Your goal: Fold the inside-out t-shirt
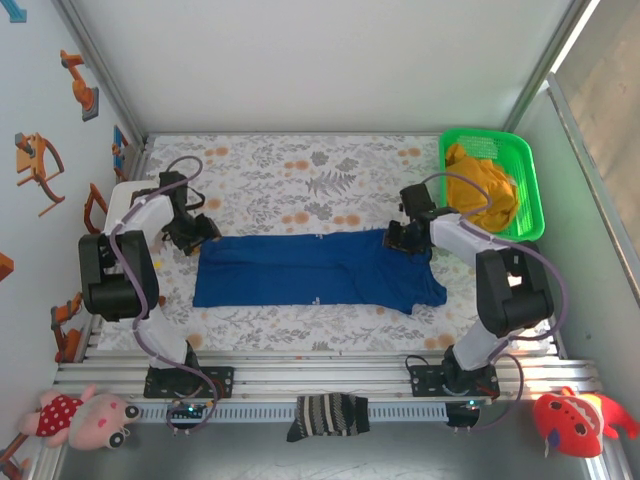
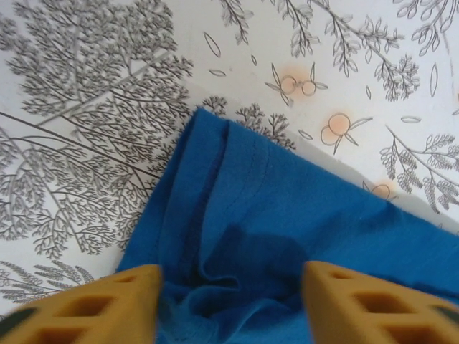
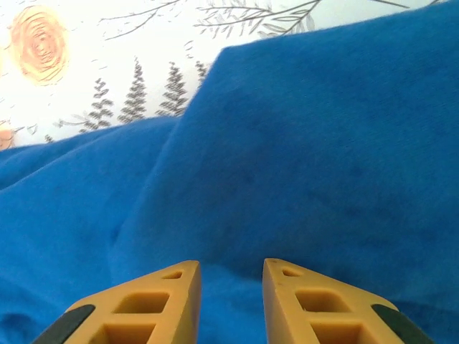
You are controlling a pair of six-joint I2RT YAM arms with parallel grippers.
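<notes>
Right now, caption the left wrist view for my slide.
Left claw straddling a bunched corner of the blue t-shirt on the floral tablecloth.

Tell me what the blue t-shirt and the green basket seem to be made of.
The blue t-shirt: soft knit cloth, probably cotton jersey, matt. It bunches and folds, and stitched hems show in the left wrist view. The green basket: likely moulded plastic, slightly glossy, with a perforated wall and a rigid rim.

From high behind the left gripper (image 1: 203,236) and right gripper (image 1: 400,241), the top camera looks down over the flower-printed table cover (image 1: 300,160). Each wrist camera sits close behind its gripper, facing down; all three views share the royal-blue cloth t-shirt (image 1: 310,270) beneath.
</notes>
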